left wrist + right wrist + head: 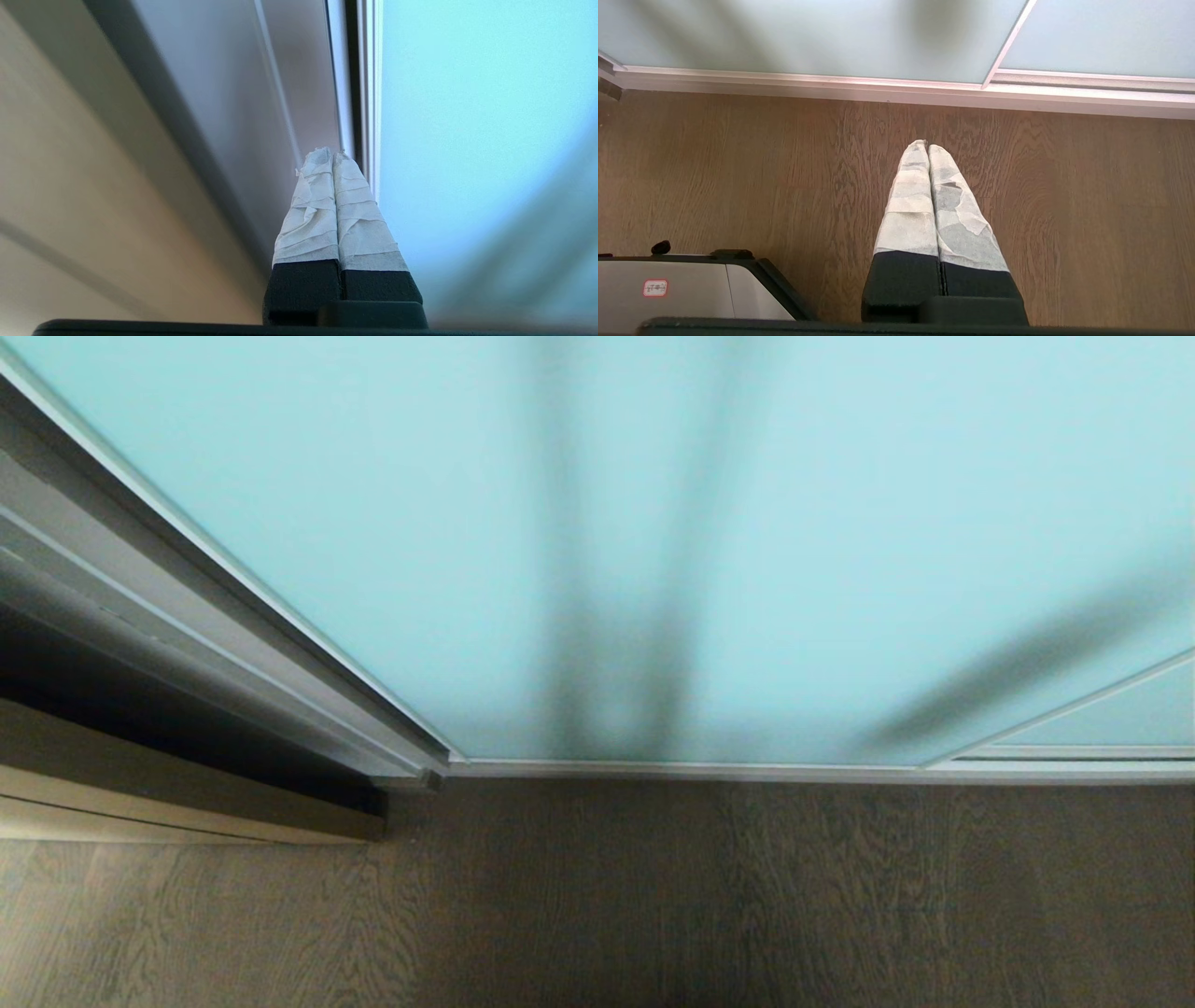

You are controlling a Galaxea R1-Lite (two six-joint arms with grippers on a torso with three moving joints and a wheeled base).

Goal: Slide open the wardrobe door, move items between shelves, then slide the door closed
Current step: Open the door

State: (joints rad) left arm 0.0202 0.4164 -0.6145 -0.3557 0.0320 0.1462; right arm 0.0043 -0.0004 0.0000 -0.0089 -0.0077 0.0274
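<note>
The left gripper (332, 156), jaws pressed together, is pointing at the sliding wardrobe door's (467, 116) framed edge; the right gripper (927, 145), likewise closed, is hanging over the floor (738, 163).

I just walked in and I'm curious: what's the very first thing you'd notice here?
The big frosted aqua sliding wardrobe door fills the view ahead, shut, standing on a brown wooden floor. The left gripper, wrapped in white tape and pressed shut, points at the door's silver frame edge.

Sliding wardrobe door (392, 523) behind floor (747, 896); second panel (1130, 714) right.
</note>
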